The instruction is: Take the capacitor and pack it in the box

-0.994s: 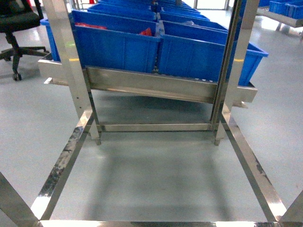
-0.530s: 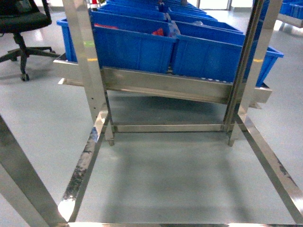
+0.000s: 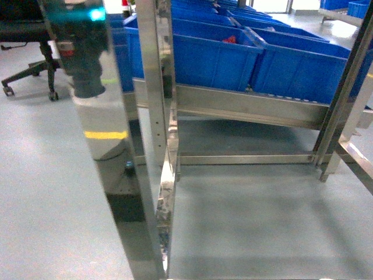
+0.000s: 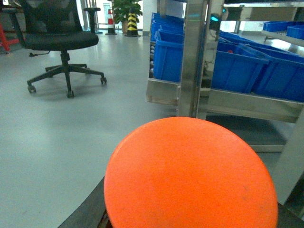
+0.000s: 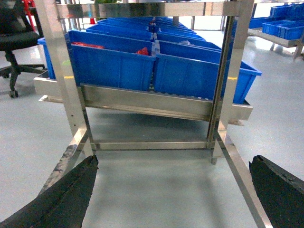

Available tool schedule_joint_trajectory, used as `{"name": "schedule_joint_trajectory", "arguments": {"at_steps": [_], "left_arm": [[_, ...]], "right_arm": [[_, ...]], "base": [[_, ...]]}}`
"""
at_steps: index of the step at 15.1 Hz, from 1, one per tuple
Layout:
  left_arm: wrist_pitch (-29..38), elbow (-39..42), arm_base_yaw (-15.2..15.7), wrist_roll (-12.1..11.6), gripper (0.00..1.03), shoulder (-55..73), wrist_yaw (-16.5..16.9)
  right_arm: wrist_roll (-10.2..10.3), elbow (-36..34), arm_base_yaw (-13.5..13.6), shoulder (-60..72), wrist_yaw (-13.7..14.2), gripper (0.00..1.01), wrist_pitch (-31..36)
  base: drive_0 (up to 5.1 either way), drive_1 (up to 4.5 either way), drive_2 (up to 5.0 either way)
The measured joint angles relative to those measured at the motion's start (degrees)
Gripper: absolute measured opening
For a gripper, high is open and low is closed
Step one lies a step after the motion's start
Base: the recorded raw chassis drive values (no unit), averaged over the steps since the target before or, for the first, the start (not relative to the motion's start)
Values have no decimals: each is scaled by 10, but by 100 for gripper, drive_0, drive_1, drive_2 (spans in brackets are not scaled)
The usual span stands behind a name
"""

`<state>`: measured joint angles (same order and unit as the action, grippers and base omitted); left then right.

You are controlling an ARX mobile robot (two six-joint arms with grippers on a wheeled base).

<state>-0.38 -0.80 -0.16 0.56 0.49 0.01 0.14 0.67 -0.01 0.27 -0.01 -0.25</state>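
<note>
Capacitor [image 4: 190, 175] in left hand [image 4: 190, 221].

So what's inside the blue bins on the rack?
Red pieces show in one blue bin, the near left one. The bin walls hide the rest of its contents; the other bins' insides can't be seen.

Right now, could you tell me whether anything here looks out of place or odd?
Only one thing: a bright orange round-topped piece fills the left wrist view's foreground. The blue plastic bins sit orderly on the steel rack.
</note>
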Motion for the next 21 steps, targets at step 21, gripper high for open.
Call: {"name": "schedule_joint_trajectory", "arguments": {"at_steps": [21], "left_arm": [[1, 0, 0, 0, 44, 0, 0]], "right_arm": [[0, 0, 0, 0, 0, 98, -1]], "base": [[-502, 244, 244]]}}
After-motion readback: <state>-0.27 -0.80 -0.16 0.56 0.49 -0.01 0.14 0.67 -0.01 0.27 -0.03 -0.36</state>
